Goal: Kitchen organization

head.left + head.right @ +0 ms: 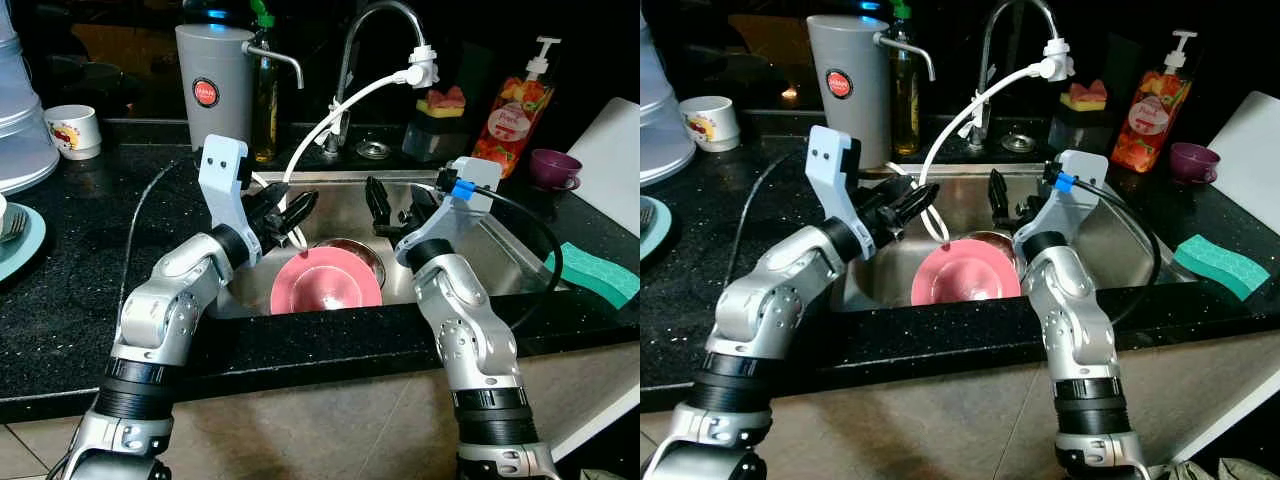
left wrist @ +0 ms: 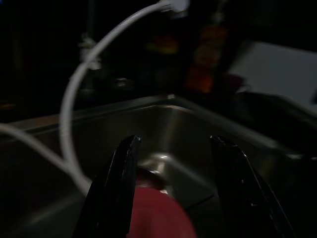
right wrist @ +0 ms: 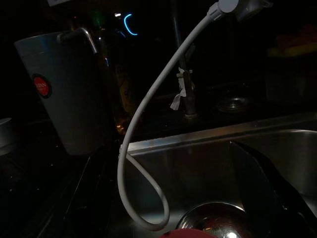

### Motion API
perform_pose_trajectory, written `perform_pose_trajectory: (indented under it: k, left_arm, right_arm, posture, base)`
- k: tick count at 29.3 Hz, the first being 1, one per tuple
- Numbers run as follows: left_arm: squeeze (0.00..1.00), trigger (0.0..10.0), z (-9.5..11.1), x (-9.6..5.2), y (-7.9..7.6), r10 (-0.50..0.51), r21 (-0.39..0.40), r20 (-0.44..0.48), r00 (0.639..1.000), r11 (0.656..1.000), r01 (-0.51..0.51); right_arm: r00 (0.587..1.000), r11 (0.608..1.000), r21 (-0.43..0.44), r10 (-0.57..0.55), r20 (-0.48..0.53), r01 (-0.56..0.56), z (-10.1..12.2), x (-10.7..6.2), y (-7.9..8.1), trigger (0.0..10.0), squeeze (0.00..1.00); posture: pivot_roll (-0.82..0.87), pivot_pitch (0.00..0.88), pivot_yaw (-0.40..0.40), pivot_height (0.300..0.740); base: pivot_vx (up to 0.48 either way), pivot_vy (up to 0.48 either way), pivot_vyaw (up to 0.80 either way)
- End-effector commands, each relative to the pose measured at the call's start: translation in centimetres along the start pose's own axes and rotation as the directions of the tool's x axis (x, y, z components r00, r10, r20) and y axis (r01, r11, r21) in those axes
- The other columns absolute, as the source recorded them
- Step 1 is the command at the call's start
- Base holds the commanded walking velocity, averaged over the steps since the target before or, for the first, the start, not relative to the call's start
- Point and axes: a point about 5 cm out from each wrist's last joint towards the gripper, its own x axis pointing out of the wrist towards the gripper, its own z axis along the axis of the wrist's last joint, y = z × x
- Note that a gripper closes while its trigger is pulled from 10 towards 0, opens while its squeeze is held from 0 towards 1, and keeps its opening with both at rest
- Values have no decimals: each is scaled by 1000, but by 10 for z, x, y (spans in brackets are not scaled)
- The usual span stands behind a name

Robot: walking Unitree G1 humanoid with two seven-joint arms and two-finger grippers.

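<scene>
Black speckled counter [image 1: 80, 300] around steel sink [image 1: 500, 255], both arms' jaws wide.

Silver jointed arms, black cables

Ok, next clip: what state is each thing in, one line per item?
Left gripper: open, over the sink.
Right gripper: open, over the sink.
Pink plate: in the sink, leaning on a steel bowl.
White hose: looped down into the sink.
Green sponge: flat on the counter.
</scene>
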Motion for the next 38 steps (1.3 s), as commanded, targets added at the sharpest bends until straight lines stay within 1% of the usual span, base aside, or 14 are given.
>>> perform_pose_trajectory:
  k: [1, 4, 12, 15, 17, 18, 19, 20, 21, 23, 28, 30, 31, 38]
  left_arm:
    - [0, 10000, -2, -5, 9, 69, 57, -9, 998, 996, -69]
    - [0, 10000, -2, -7, 14, 97, 67, -8, 995, 993, -96]
    - [0, 10000, -1, -16, 41, 258, 120, 14, 966, 959, -258]
    - [0, 10000, 1, -19, 46, 281, 161, 44, 959, 945, -285]
    - [0, 10000, 1, -22, 54, 357, 221, 58, 932, 906, -361]
    - [0, 10000, 0, -25, 61, 413, 263, 64, 908, 871, -415]
    - [0, 10000, -3, -29, 73, 496, 308, 58, 866, 817, -488]
    - [0, 10000, -3, -29, 73, 496, 308, 58, 866, 817, -488]
    - [0, 10000, -5, -34, 81, 547, 339, 64, 835, 775, -533]
    - [0, 10000, -6, -41, 92, 604, 355, 71, 794, 729, -586]
    - [0, 10000, -6, -49, 101, 643, 354, 65, 763, 700, -620]
    - [0, 10000, -12, -52, 106, 662, 373, 37, 749, 686, -625]
    - [0, 10000, -23, -60, 115, 701, 392, 12, 713, 653, -649]
    - [0, 10000, -41, -68, 127, 754, 407, -12, 657, 604, -685]
  right_arm:
    - [1000, 1000, -13, -13, 5, 13, 1, -3, -2, 10000, 0]
    - [1000, 1000, -19, -11, 7, 12, 1, -3, -2, 10000, 0]
    - [1000, 999, -52, -7, 20, 8, 3, -3, -1, 10000, 0]
    - [1000, 998, -56, -6, 21, 7, 3, -3, -1, 10000, 0]
    - [1000, 998, -59, -6, 22, 8, 3, -3, -1, 10000, 0]
    - [1000, 998, -60, -7, 22, 8, 3, -3, -1, 10000, 0]
    - [1000, 998, -61, -8, 21, 10, 3, -4, -2, 10000, 0]
    - [1000, 998, -61, -8, 21, 10, 3, -4, -2, 10000, 0]
    - [1000, 998, -62, -9, 21, 11, 3, -4, -2, 10000, 0]
    - [1000, 998, -64, -9, 21, 10, 3, -4, -2, 10000, 0]
    - [1000, 998, -67, -7, 22, 8, 3, -4, -2, 10000, 0]
    - [1000, 998, -67, -6, 21, 7, 3, -4, -2, 10000, 0]
    - [1000, 998, -67, -3, 20, 4, 2, -4, -2, 10000, 0]
    - [1000, 998, -67, 3, 19, -2, 2, -3, 0, 10000, 0]
  posture:
    - [88, 166, -93, 740]
    - [88, 166, -93, 740]
    - [90, 170, -94, 740]
    - [89, 171, -94, 740]
    - [89, 171, -94, 740]
    - [89, 170, -93, 740]
    - [89, 170, -93, 740]
    - [89, 170, -93, 740]
    - [91, 170, -93, 740]
    - [91, 170, -93, 740]
    - [90, 169, -94, 740]
    - [93, 167, -95, 740]
    - [96, 163, -98, 740]
    - [94, 161, -98, 740]
  base:
    - [0, 0, 0]
    - [0, 0, 0]
    - [0, 0, 0]
    - [0, 0, 0]
    - [0, 0, 0]
    - [0, 0, 0]
    - [0, 0, 0]
    - [0, 0, 0]
    - [0, 0, 0]
    - [0, 0, 0]
    - [0, 0, 0]
    - [0, 0, 0]
    - [0, 0, 0]
    - [0, 0, 0]
